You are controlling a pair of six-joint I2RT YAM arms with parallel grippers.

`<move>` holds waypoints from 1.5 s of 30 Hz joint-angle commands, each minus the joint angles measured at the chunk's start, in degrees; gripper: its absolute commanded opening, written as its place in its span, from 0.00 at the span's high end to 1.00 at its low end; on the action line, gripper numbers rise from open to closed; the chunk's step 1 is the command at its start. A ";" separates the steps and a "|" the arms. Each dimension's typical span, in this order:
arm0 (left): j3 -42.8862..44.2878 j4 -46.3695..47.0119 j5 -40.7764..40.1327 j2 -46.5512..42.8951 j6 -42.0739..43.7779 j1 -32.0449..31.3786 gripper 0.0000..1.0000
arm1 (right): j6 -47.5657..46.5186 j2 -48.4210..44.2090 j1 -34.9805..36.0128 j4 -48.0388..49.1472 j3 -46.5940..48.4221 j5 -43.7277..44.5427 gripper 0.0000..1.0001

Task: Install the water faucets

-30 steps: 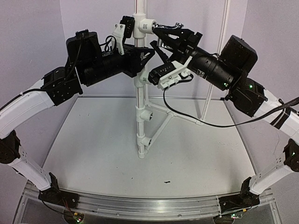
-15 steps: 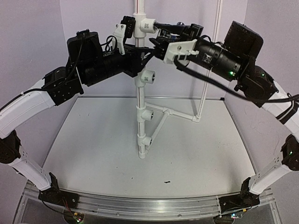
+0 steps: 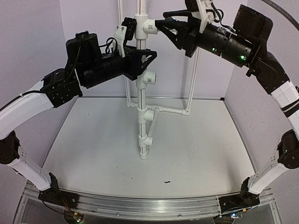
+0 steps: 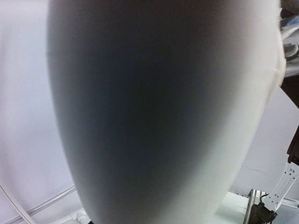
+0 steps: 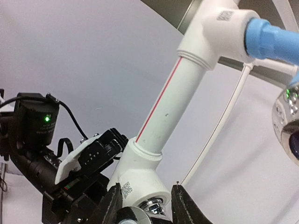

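Note:
A chrome water faucet [image 5: 156,208] sits with its stub in the opening of the top white tee [image 5: 140,179] of an upright pipe stand [image 3: 141,98]. My right gripper [image 5: 145,189] is shut on it, one black finger [image 5: 110,207] on each side. In the top view the right gripper [image 3: 161,24] meets that tee [image 3: 145,25] from the right and hides the faucet. My left gripper [image 3: 143,55] is shut on the vertical pipe just below the tee. The left wrist view is filled by the blurred white pipe [image 4: 159,112].
Lower tees [image 3: 148,78] [image 3: 148,114] [image 3: 145,139] with side openings line the pipe. A thin white frame [image 3: 191,70] and a brace [image 3: 170,111] stand behind it. A blue fitting [image 5: 271,39] joins another tee high up. The table [image 3: 93,154] lies below.
My right gripper has rolled about its axis and risen while staying at the top tee. The stand's rear frame and brace have swung to the left. The left arm has held still.

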 commanded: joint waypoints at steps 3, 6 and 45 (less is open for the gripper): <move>-6.48 -24.77 3.91 1.49 -9.04 -0.91 1.00 | 3.40 -4.64 -2.28 -1.71 -1.24 -2.13 0.18; -6.74 -24.76 4.52 0.93 -8.90 -0.95 1.00 | -9.28 -8.15 -2.38 -2.85 -6.07 -3.85 0.06; -6.45 -26.95 10.30 -2.71 -5.49 -0.96 1.00 | 33.68 -0.41 -2.39 -0.44 2.78 -1.77 1.00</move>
